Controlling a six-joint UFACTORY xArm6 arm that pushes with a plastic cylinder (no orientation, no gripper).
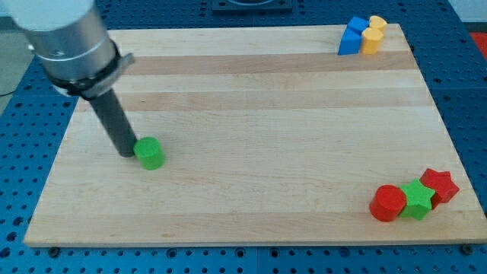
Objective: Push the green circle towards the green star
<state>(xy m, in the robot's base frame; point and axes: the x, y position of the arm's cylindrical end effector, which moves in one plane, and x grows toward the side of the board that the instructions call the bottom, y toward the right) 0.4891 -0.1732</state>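
Observation:
The green circle point(150, 153) is a small green cylinder on the left part of the wooden board point(251, 114). My tip point(126, 154) rests on the board right against the circle's left side. The green star point(418, 199) lies near the board's bottom right corner, far to the right of the circle. It sits between a red circle point(389, 203) on its left and a red star point(440, 185) on its upper right, touching both.
At the board's top right corner stand two blue blocks point(351, 36) and two yellow blocks point(372, 34), packed together. The arm's grey body point(65, 34) fills the view's top left.

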